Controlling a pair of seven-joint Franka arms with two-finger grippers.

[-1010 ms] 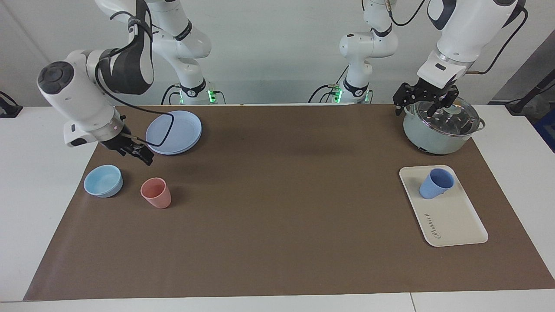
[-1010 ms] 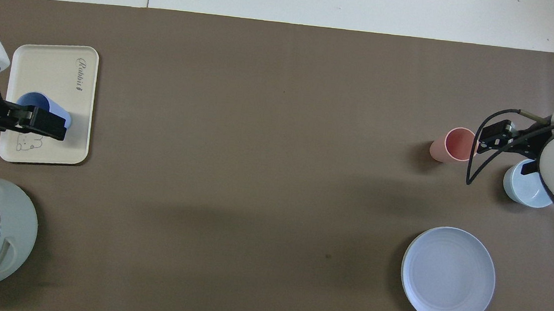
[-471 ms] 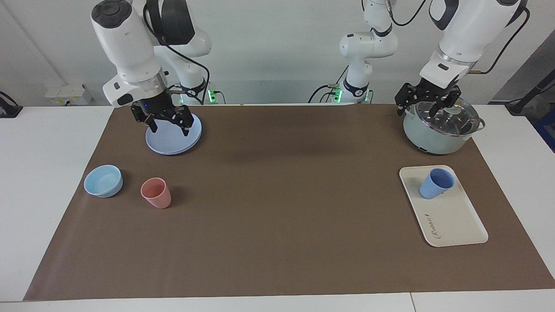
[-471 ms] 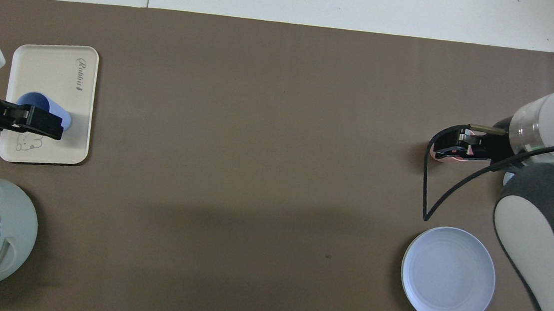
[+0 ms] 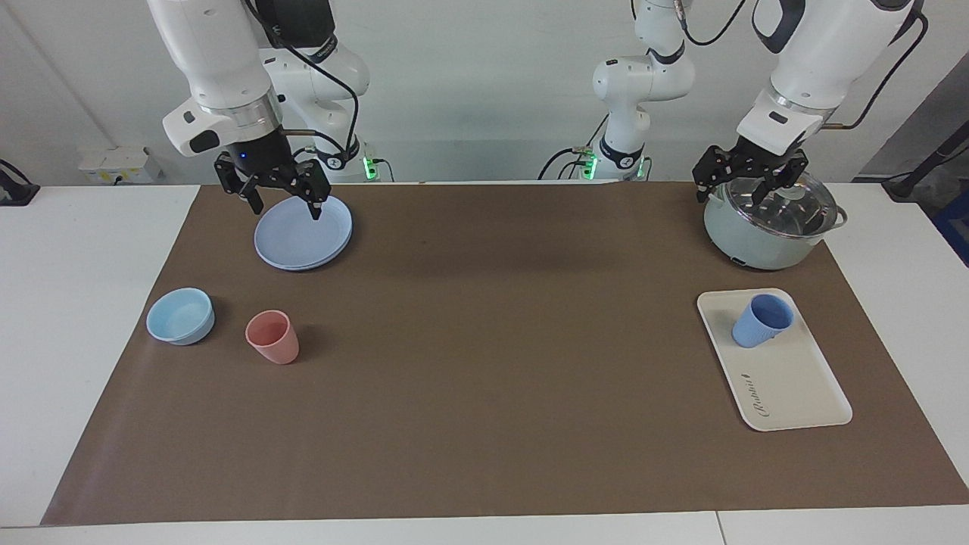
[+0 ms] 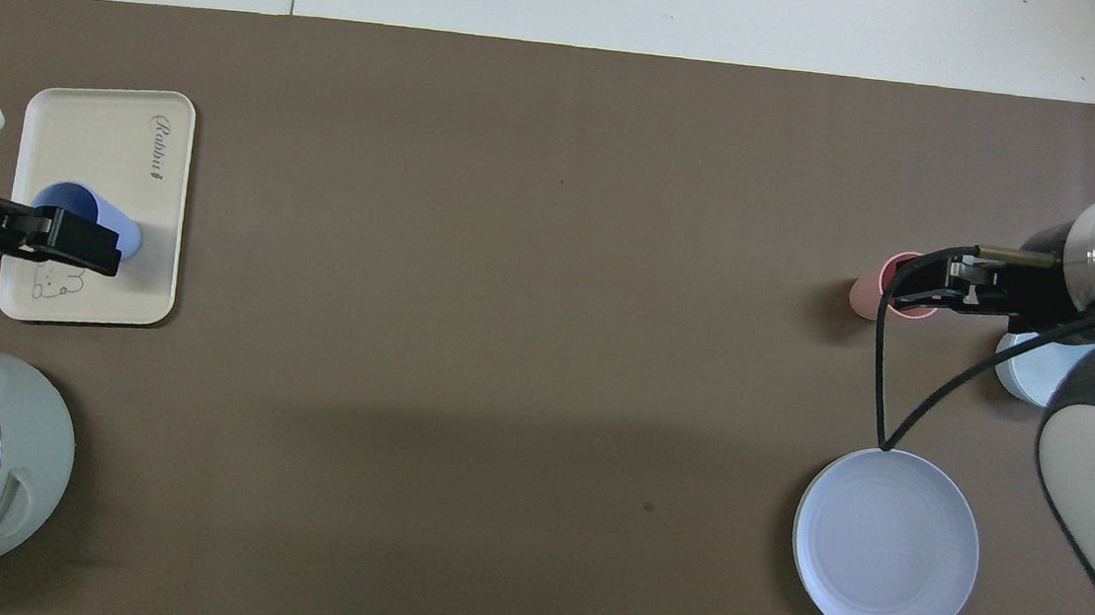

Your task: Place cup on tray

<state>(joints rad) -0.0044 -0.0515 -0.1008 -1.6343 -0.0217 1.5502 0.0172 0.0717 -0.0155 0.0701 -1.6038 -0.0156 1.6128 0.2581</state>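
The periwinkle-blue cup point(image 5: 759, 324) stands upright on the cream-white tray point(image 5: 795, 386), at the tray's end nearer to the robots. In the overhead view, the cup point(image 6: 71, 199) sits on the tray point(image 6: 96, 139) beside the bear drawing, partly covered by my left gripper point(image 6: 108, 251). My left gripper point(image 5: 746, 189) is open and empty, raised above the pot and the tray's near end, clear of the cup. My right gripper point(image 5: 281, 203) is open and empty, raised over the pink cup and light-blue bowl; it also shows in the overhead view point(image 6: 916, 285).
A pale green pot with a glass lid point(image 5: 746, 235) stands nearer to the robots than the tray. At the right arm's end are a round blue plate point(image 5: 303, 242), a light-blue bowl point(image 5: 180, 316) and a pink cup point(image 5: 272, 338).
My right arm has swung up from lower down beside the bowl and pink cup to high over them. My left gripper has not moved. The cup and tray have not moved.
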